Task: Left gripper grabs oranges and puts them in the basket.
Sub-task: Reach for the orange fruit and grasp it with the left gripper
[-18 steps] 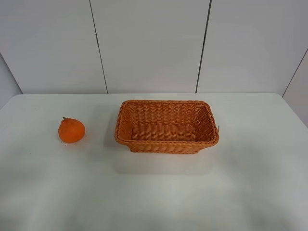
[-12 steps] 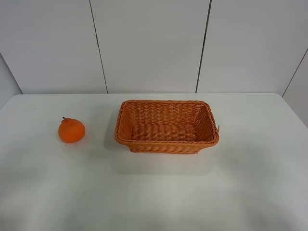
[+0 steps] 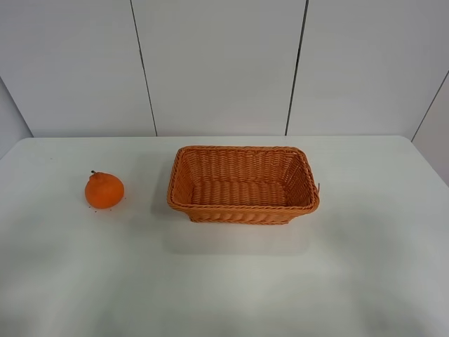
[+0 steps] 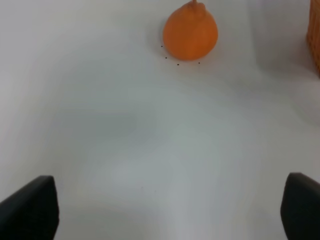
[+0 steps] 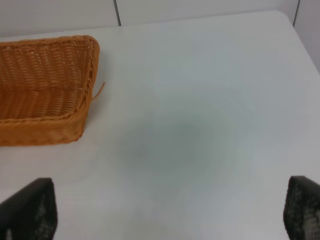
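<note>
Nearest, 2 grippers show only their tips: the left gripper [image 4: 165, 207] has its 2 black fingers [image 4: 30, 210] spread wide above the white table [image 3: 224, 281], and the right gripper [image 5: 165, 210] is spread just as wide off the right end of the 1 basket [image 3: 242, 214]; neither grips anything. Farther on, the 1 orange [image 3: 104, 190] sits stem-up on the table, well apart from the basket's left end and outside it. A white panelled wall [image 3: 217, 63] stands behind the basket.

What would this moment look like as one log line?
left gripper: open, empty | orange: on table, untouched | basket: empty
</note>
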### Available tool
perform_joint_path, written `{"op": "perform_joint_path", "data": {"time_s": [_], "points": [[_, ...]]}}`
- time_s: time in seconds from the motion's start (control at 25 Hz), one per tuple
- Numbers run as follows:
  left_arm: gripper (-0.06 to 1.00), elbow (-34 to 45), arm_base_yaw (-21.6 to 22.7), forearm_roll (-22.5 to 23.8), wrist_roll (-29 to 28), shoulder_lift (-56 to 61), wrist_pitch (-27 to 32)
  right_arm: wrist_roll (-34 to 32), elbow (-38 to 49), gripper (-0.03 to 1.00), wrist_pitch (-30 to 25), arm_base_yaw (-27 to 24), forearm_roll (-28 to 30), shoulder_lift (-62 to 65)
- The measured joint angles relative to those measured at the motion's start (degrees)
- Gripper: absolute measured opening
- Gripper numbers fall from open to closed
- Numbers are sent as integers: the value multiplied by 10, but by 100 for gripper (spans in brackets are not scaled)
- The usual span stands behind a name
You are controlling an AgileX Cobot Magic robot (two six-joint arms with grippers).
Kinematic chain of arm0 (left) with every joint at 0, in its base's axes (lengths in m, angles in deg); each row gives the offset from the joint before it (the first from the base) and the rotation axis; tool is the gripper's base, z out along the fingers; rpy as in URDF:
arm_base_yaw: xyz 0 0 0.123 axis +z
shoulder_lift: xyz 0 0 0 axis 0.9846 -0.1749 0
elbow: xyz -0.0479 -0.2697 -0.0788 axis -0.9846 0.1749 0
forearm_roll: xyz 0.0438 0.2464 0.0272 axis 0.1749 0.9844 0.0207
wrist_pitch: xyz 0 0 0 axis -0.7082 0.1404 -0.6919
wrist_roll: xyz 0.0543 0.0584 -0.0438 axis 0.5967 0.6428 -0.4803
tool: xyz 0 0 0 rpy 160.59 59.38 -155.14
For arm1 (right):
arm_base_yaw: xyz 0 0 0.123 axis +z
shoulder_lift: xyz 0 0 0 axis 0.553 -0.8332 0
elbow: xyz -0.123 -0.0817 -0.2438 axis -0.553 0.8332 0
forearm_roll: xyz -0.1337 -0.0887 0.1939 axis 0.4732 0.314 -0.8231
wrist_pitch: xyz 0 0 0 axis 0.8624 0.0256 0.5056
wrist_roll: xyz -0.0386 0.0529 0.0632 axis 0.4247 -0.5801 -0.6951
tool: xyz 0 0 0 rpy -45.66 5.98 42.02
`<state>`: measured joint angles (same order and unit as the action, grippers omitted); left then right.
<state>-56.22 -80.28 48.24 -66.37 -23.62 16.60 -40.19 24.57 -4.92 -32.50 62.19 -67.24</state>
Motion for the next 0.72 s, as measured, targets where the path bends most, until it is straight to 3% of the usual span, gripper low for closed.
{"op": "perform_joint_path", "data": {"time_s": [0.2, 0.44, 0.56, 0.6, 0.72], "points": [[99, -13, 0, 0, 1, -15, -58, 0, 0, 69, 0, 0, 0, 0], [99, -14, 0, 0, 7, -170, -140, 0, 0, 69, 0, 0, 0, 0], [99, -14, 0, -1, 15, -262, -226, 0, 0, 69, 0, 0, 0, 0], [99, -14, 0, -1, 15, -262, -226, 0, 0, 69, 0, 0, 0, 0], [99, -38, 0, -15, 15, -390, -333, 0, 0, 69, 0, 0, 0, 0]]}}
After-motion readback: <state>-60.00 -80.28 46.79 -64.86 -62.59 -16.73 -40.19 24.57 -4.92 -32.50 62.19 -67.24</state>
